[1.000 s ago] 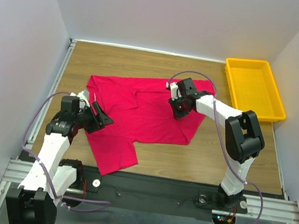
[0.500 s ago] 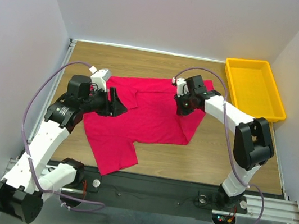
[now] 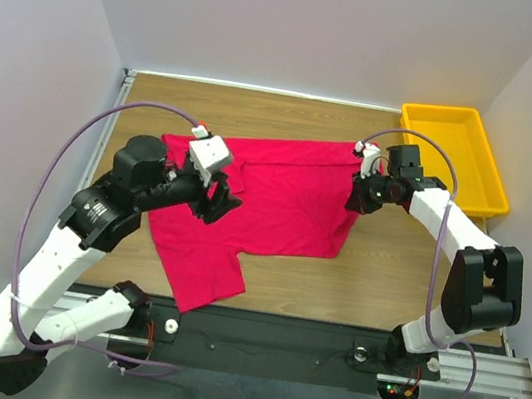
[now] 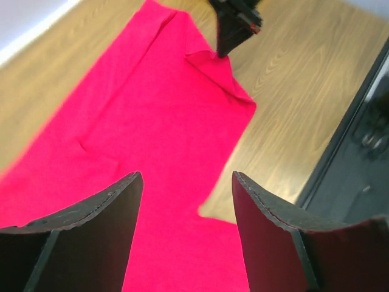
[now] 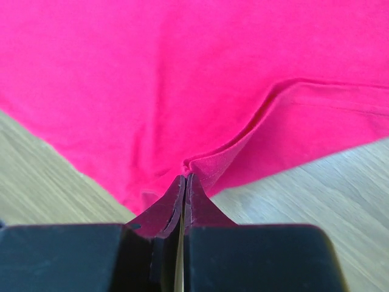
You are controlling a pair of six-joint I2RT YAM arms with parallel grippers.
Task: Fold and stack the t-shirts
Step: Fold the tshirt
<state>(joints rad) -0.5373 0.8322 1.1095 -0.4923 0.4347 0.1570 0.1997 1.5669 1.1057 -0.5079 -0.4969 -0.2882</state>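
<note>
The crimson-red t-shirt point(image 3: 265, 205) lies spread on the wooden table, one part reaching toward the near edge. My right gripper point(image 3: 357, 202) is shut on the t-shirt's right edge, pinching a fold of cloth point(image 5: 209, 164) that lifts into a ridge. My left gripper point(image 3: 223, 201) is open and empty, held above the shirt's left half; its fingers point(image 4: 91, 231) frame red cloth point(image 4: 152, 128) below. The right gripper also shows in the left wrist view point(image 4: 234, 30), at the shirt's far corner. The neck label is not visible.
A yellow plastic tray point(image 3: 489, 199) stands at the back right, just beyond the right arm. Bare wood point(image 3: 385, 279) lies near the shirt's right and front. White walls close in the left, back and right sides.
The right gripper has moved right, to the shirt's edge. The left arm has risen and swung right, over the shirt's left half.
</note>
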